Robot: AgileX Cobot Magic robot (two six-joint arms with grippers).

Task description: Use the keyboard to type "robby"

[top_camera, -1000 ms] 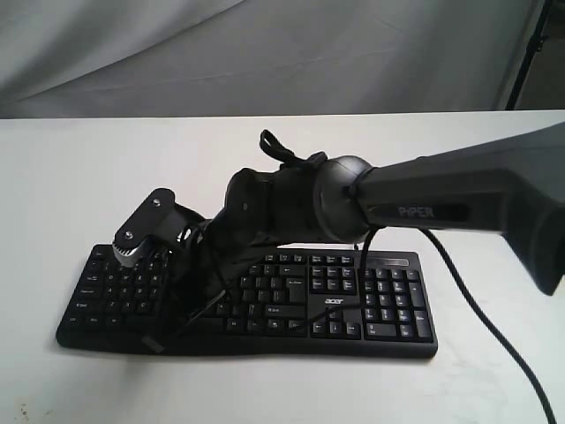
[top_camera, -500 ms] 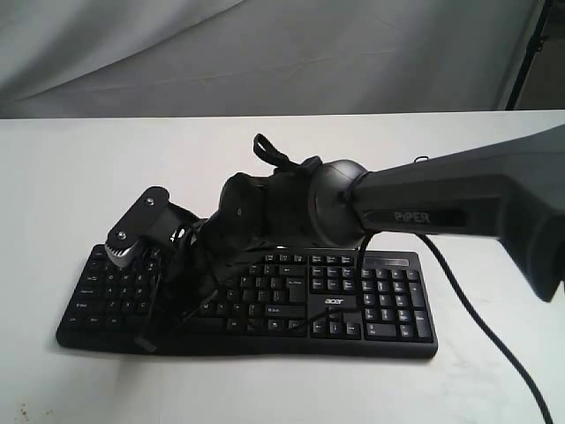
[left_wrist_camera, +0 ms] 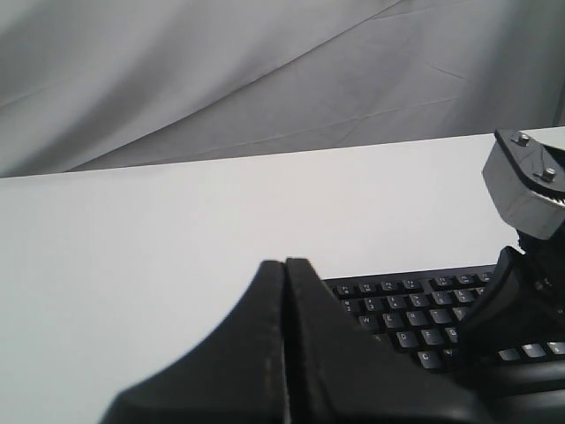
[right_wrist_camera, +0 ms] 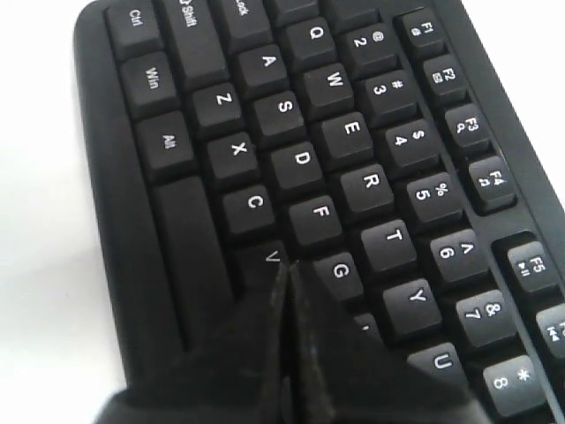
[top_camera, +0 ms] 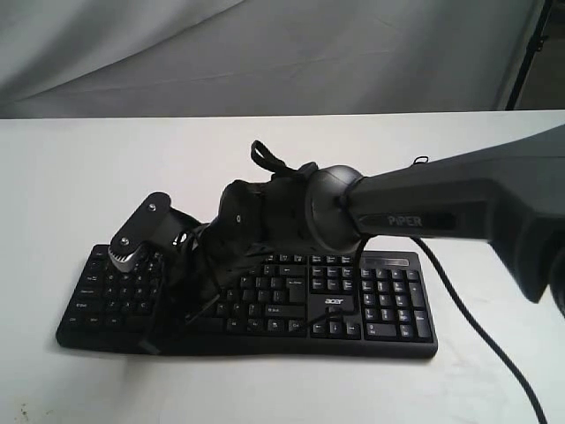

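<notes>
The black keyboard (top_camera: 380, 309) with white legends lies on the white table (top_camera: 106, 159). My right arm reaches across from the right, and my right gripper (top_camera: 187, 299) points down at the left half of the letter keys. In the right wrist view the keyboard (right_wrist_camera: 353, 132) fills the frame and my right gripper (right_wrist_camera: 287, 265) is shut with nothing in it, its tips at the seam between the V and G keys; the keys beneath the fingers are hidden. My left gripper (left_wrist_camera: 284, 263) is shut and empty, off the left end of the keyboard (left_wrist_camera: 406, 309). It is out of the exterior view.
The right arm's black cable (top_camera: 477, 322) trails past the right of the number pad and off the front right. A grey cloth (top_camera: 265, 53) hangs behind the table, with a dark stand (top_camera: 530, 44) at the far right. The right wrist's camera housing (left_wrist_camera: 525, 185) shows in the left wrist view.
The right gripper has barely moved over the letter keys. The keyboard has not moved.
</notes>
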